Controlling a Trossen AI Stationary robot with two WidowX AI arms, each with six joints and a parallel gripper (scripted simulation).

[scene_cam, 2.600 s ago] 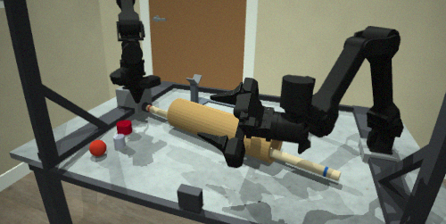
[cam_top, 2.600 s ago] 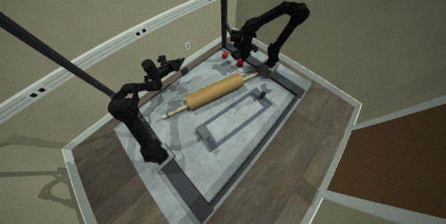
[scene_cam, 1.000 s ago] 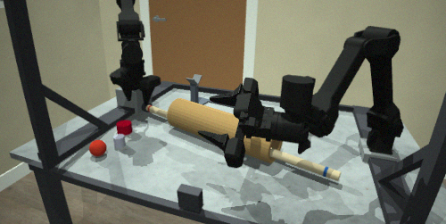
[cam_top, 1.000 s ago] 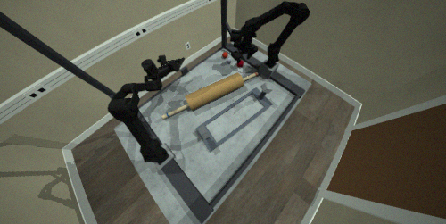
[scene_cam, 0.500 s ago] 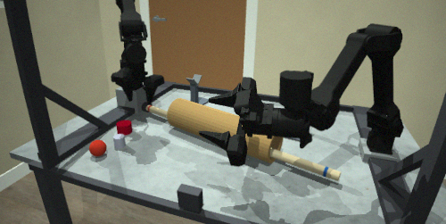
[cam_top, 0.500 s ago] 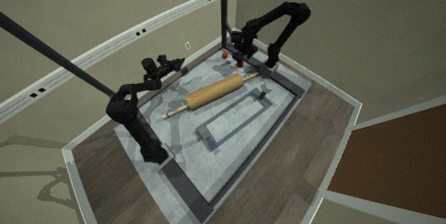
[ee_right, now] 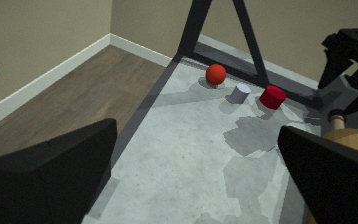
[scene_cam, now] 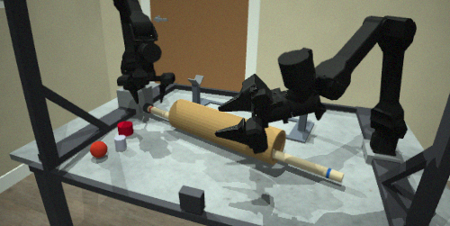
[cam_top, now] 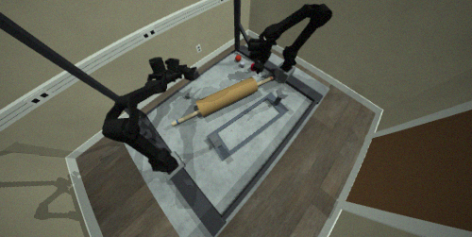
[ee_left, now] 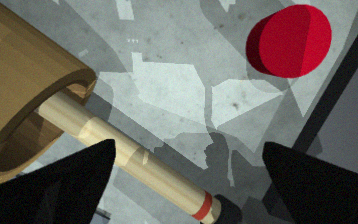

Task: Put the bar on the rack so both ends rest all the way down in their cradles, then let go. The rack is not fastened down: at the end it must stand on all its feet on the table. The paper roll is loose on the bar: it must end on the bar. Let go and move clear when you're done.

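The wooden bar (cam_top: 186, 117) (scene_cam: 306, 163) (ee_left: 130, 152) (ee_right: 337, 122) lies low along the table, off the rack, with a red band at one end and a blue band at the other. The tan paper roll (cam_top: 228, 95) (scene_cam: 207, 125) (ee_left: 20, 65) is around its middle. The grey rack (cam_top: 222, 149) (scene_cam: 299, 132) stands beside them, its cradles empty. My left gripper (scene_cam: 149, 102) (ee_left: 190, 148) is open and empty above the red-banded end. My right gripper (scene_cam: 219, 121) (ee_right: 198, 130) is open and empty, raised on the side of the roll away from the rack.
A red cylinder (scene_cam: 125, 129) (ee_left: 295, 41) (ee_right: 273, 97), a small pale cylinder (scene_cam: 120, 143) (ee_right: 240, 93) and an orange-red ball (cam_top: 238, 58) (scene_cam: 98, 149) (ee_right: 216, 74) stand near the left arm. A dark block (scene_cam: 192, 199) sits at the table edge. Dark frame posts rise at the corners.
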